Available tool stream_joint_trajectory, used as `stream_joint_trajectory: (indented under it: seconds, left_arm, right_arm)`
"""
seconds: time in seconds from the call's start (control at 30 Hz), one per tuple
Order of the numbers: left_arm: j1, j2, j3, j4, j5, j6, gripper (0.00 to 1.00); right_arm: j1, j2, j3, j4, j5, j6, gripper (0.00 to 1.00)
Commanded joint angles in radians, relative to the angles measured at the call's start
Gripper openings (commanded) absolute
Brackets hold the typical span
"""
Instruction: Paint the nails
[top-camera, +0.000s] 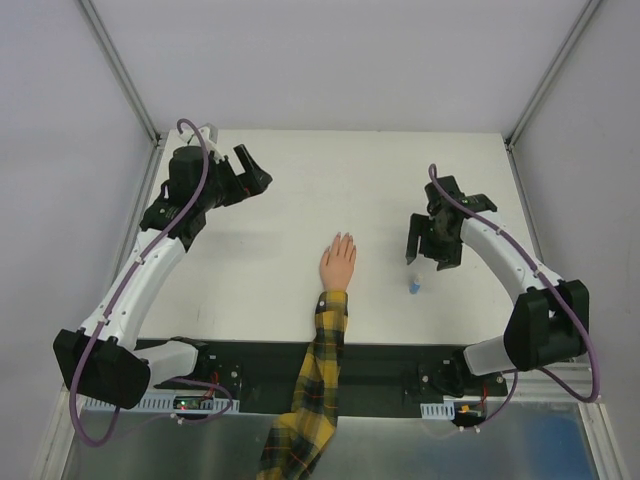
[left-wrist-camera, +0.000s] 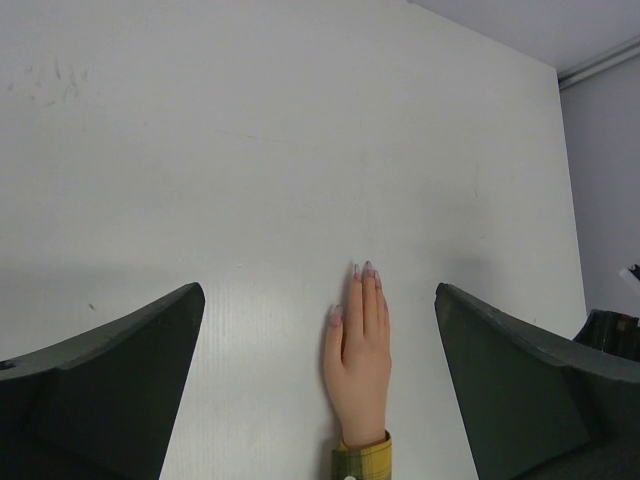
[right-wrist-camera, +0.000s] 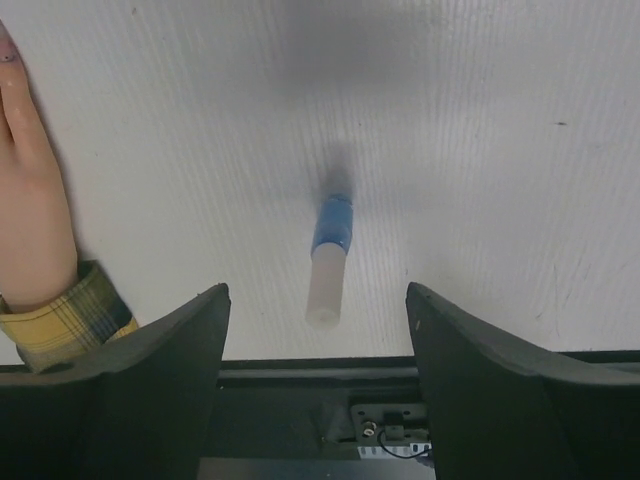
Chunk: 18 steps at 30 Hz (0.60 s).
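**Both pincers spread, the hand flat in the middle of the surface**

A small peach-coloured hand (top-camera: 338, 265) lies flat near the centre of the top view, a little below the middle of the white surface (top-camera: 280, 230). Its fingers are held together and point toward the top of the frame. A yellow and black plaid sleeve (top-camera: 318, 380) runs from its wrist down to the bottom edge of the picture.

The nails (left-wrist-camera: 367, 270) are at the fingertips and show best in the left wrist view, at lower centre. They seem pale with a light lilac tone, but they are too small for me to be sure of the colour.

The left pincer (top-camera: 255, 170) is in the upper left of the top view, well apart from the hand. It is spread wide and holds nothing. In its own camera the two dark fingers stand at the lower left and lower right corners, with the hand seen between them farther away.

The right pincer (top-camera: 428, 255) is in the right half of the top view, to the right of the hand. It is also spread and holds nothing. A small blue bottle (top-camera: 414, 286) with a white cap stands upright just below it in that frame, near the hand but not touching it. In the right wrist view the bottle appears in the gap between the two fingers, and neither finger touches it. Part of the hand and the sleeve show at the left edge of that view.
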Motion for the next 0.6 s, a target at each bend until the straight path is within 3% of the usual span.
stream_joint_trajectory:
  seconds: [0.0,0.1,0.37,0.57]
  left_arm:
    - [-0.018,0.011,0.059,0.025,-0.005,0.046,0.99]
    - [-0.023,0.012,0.064,0.025,-0.013,0.06,0.99]
    - [-0.037,0.018,0.072,0.025,-0.019,0.086,0.99]
    - [-0.043,0.015,0.061,0.025,-0.018,0.09,0.99]
  right_arm:
    - [0.077,0.034,-0.012,0.046,0.044,0.01,0.72]
    - [0.104,0.046,-0.026,0.055,0.078,0.016,0.65]
    - [0.132,0.042,-0.07,0.058,0.105,0.033,0.64]
    - [0.135,0.042,-0.099,0.078,0.112,0.027,0.54]
